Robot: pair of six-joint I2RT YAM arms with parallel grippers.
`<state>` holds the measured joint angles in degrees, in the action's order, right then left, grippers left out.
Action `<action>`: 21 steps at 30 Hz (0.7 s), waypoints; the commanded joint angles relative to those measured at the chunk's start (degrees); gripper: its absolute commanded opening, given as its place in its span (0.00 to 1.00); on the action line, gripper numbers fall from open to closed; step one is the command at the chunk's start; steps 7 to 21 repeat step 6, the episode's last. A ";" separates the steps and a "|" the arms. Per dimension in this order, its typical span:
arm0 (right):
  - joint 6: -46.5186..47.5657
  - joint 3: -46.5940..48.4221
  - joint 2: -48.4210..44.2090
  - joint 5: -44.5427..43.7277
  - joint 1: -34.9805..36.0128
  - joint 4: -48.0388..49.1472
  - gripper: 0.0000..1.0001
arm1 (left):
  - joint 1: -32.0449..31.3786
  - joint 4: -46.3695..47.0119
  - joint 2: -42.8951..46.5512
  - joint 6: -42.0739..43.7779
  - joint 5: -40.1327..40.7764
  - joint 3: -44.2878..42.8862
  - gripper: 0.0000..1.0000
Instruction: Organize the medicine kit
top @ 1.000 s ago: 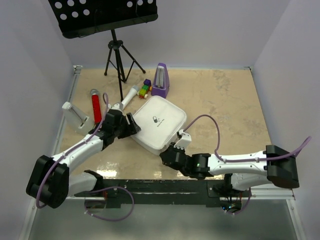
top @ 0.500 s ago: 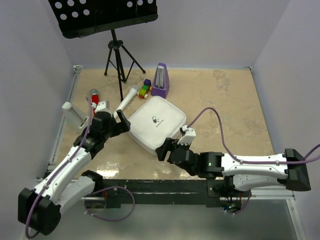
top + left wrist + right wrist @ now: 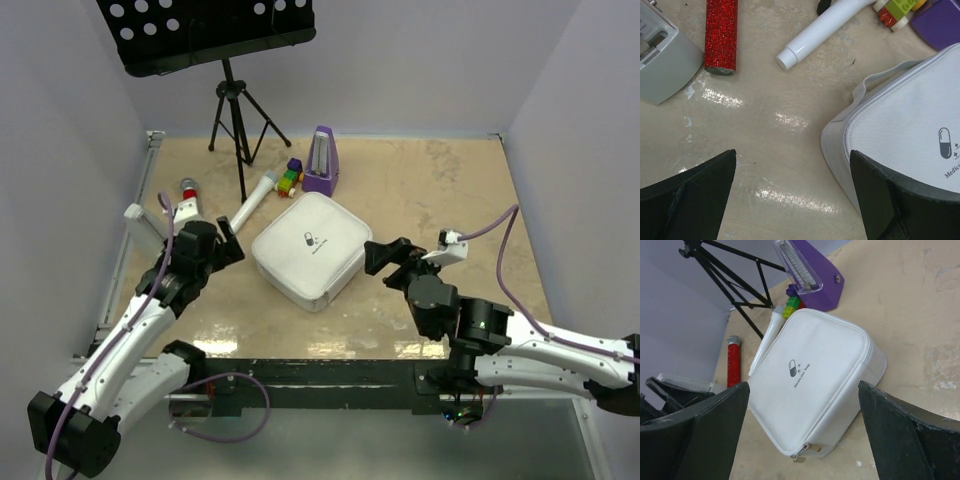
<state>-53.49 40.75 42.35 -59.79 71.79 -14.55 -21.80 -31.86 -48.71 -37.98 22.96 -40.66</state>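
- Fingers (image 3: 695,195) of the left gripper (image 3: 792,157) are spread wide with nothing between them. They hover over bare table (image 3: 450,200), just beside the left corner of the medicine kit (image 3: 310,250).
- Right gripper (image 3: 802,387) is equally wide open and holds nothing. It faces the medicine kit from the right, near but apart.
- Medicine kit lies closed mid-table between both grippers, pill logo (image 3: 791,367) up and zipper pull (image 3: 804,448) at the near corner.
- Behind it are a white tube (image 3: 255,200), a red glitter tube (image 3: 721,32), toy blocks (image 3: 289,178) and a purple metronome (image 3: 320,160).
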 commanded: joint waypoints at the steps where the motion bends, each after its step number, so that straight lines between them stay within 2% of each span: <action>1: 3.66 -0.68 1.15 -3.84 -0.25 -0.66 0.95 | 0.36 0.91 4.58 2.29 0.25 1.64 1.00; 6: 4.10 0.29 3.96 -2.88 -0.25 -0.04 0.95 | 0.27 0.66 4.50 1.77 0.06 1.47 1.00; 21: 4.10 0.29 3.96 -2.88 -0.25 -0.04 0.95 | 0.27 0.66 4.50 1.77 0.06 1.47 1.00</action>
